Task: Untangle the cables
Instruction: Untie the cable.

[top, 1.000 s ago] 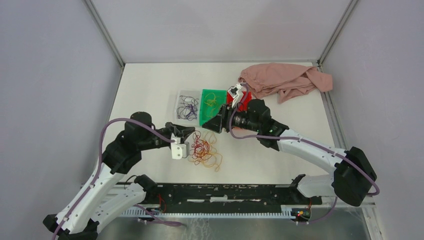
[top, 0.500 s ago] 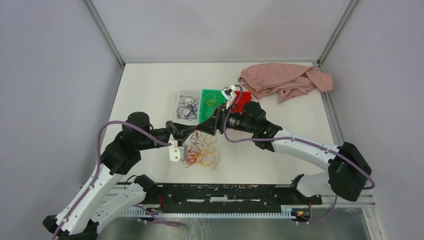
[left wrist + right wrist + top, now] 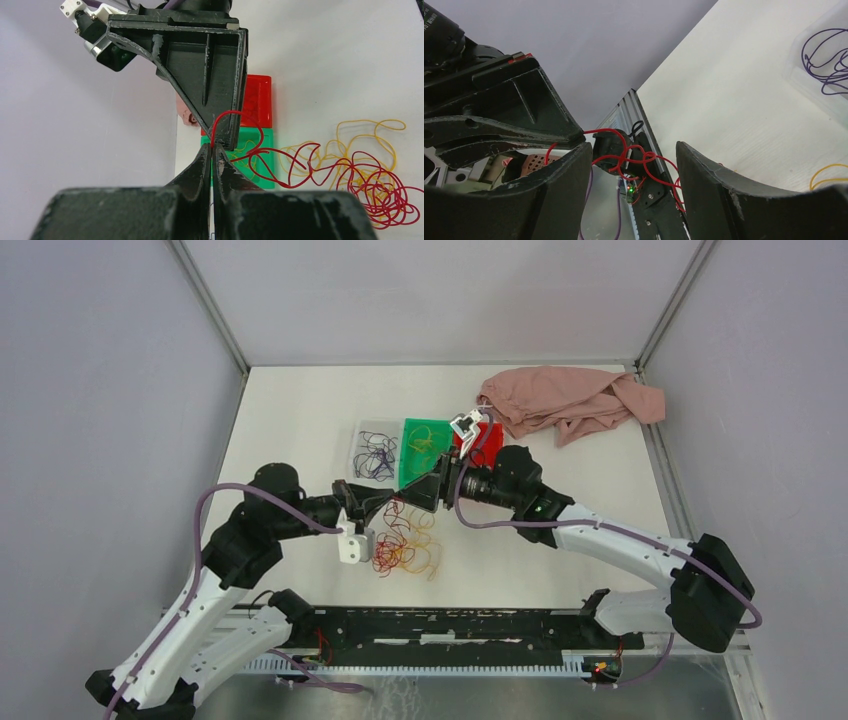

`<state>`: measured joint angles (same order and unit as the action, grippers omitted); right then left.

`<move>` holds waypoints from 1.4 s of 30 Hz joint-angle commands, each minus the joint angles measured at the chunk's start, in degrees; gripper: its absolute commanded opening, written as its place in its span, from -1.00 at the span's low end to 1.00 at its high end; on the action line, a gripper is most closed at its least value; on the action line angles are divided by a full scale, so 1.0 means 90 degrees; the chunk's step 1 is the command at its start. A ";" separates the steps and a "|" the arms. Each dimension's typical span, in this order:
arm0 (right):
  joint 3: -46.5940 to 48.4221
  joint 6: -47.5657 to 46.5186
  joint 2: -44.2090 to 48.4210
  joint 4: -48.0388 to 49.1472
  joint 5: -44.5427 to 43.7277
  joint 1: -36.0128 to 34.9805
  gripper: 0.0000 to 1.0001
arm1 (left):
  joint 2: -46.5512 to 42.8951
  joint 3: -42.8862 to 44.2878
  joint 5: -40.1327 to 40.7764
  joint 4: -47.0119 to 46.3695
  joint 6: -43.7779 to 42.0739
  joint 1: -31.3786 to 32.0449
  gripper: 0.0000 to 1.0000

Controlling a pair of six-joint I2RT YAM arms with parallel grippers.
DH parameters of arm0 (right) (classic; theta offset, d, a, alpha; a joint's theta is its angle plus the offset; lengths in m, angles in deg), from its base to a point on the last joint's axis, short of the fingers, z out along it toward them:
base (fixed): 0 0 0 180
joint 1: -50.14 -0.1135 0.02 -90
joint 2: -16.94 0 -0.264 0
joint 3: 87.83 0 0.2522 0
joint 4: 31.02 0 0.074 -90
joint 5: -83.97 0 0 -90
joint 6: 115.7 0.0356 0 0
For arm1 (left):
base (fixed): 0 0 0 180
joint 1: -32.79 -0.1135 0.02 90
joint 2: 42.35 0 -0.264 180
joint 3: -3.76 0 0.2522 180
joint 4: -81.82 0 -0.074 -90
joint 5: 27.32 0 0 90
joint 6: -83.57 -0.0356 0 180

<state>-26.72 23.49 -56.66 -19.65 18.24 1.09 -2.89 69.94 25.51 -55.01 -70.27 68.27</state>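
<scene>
The cables point(image 3: 405, 545) lie as a loose red and yellow-orange tangle on the table between the arms. My left gripper point(image 3: 380, 502) point(image 3: 212, 146) is shut on one red strand point(image 3: 235, 114), which loops away to the red tangle point(image 3: 372, 182) and yellow strands point(image 3: 367, 125). My right gripper point(image 3: 408, 496) point(image 3: 632, 150) is open, tip to tip with the left one. Red loops point(image 3: 636, 159) hang between its fingers point(image 3: 561, 185) without being pinched. Its finger point(image 3: 205, 70) shows in the upper middle of the left wrist view.
Three small trays stand behind the tangle: a clear one point(image 3: 375, 452) with dark purple cables point(image 3: 826, 60), a green one point(image 3: 425, 440) with yellow strands, and a red one point(image 3: 485, 438). A pink cloth point(image 3: 570, 400) lies at the back right.
My right gripper has moved left and slightly nearer, up to the left gripper's tip. The tangle lies in about the same place as before.
</scene>
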 commanded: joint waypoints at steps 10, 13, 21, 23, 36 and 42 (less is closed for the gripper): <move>0.0814 0.0067 -0.1098 0.0227 -0.1099 -0.0494 0.27 | 0.0335 0.0676 -0.0239 -0.0775 0.0129 0.0079 -0.94; 0.0829 0.0145 -0.1387 0.0319 -0.1337 -0.0502 0.19 | 0.0472 0.1135 -0.0302 -0.0894 0.0317 0.0091 -0.94; 0.0902 0.0207 -0.1998 0.0338 -0.1291 -0.0577 0.12 | 0.0924 0.2499 0.0010 -0.1546 0.0711 0.0091 -0.94; 0.0883 0.0246 -0.2115 0.0350 -0.1291 -0.0624 0.11 | 0.1009 0.2781 0.0076 -0.1752 0.0759 0.0091 -0.94; -0.0082 0.0328 -0.2255 0.0660 -0.1905 -0.0920 -0.02 | 0.1579 0.3788 0.0996 -0.2332 -0.0162 0.0090 -0.94; -0.0729 0.0218 -0.2068 0.0713 -0.2588 -0.0933 -0.09 | 0.1755 0.3859 0.1943 -0.3199 -0.0525 0.0091 -0.94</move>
<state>-30.56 26.01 -77.65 -16.55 0.58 -7.04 12.15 102.36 35.24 -74.94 -70.36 68.91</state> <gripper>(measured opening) 0.463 0.043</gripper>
